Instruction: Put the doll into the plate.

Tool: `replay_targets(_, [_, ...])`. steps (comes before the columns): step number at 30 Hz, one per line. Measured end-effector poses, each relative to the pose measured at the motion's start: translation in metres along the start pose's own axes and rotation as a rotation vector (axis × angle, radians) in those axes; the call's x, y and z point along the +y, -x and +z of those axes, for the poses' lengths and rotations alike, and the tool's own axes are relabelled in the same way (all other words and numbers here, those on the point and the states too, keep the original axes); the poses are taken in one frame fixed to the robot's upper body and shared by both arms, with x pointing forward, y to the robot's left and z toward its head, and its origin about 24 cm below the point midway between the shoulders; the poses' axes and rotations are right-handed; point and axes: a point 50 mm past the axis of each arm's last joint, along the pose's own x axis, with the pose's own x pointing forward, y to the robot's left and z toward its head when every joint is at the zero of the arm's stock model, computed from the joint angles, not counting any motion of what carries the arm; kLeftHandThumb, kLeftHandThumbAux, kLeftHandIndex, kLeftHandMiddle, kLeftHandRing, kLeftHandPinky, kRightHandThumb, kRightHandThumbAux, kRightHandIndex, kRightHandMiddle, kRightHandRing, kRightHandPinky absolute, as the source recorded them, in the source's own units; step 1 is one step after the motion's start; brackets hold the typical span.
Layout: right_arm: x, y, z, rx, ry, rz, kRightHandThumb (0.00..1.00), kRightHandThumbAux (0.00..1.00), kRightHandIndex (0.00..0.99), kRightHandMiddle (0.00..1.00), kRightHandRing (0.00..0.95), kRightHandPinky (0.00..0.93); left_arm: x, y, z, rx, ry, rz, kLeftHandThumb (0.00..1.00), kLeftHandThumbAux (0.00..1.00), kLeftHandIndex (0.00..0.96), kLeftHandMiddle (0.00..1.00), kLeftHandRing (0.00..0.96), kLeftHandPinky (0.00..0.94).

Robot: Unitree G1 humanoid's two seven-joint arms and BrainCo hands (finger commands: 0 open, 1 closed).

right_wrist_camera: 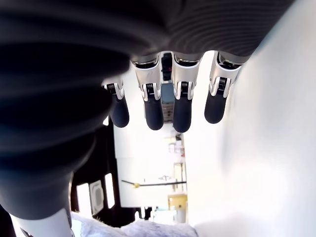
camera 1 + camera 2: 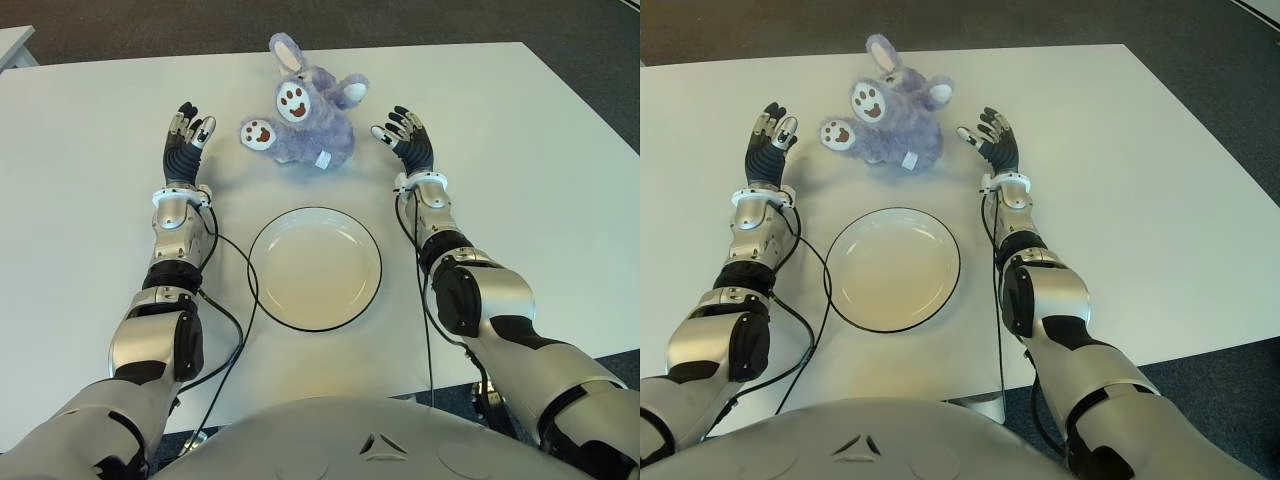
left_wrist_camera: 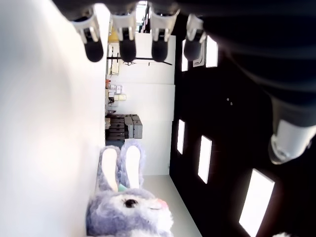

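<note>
Doll [image 2: 303,118] lies on its back on the table [image 2: 90,200], paws up, just beyond the plate [image 2: 315,267] and apart from it, so the task looks barely begun: nothing is grasped and the plate holds nothing. The left hand [image 2: 185,143] hangs just left of the doll and the right hand [image 2: 408,140] just right of it, both with fingers spread and holding nothing. Grasping, lifting and carrying the doll back to the plate remain. Nothing stands between doll and plate; only arm cables [image 2: 232,325] trail near the plate's rim.
</note>
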Motion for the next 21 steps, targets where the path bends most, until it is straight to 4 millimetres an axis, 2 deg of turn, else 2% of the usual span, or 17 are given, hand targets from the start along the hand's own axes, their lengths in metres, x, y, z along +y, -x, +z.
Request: replay_targets(21, [-0.001,0.000,0.001,-0.002,0.000,-0.003,0.035,0.745,0.143,0.157,0.146,0.147,0.002,0.008,0.012,-0.070,-0.144,0.007,0.021,0.488,0.000,0.003,0.000,0.000])
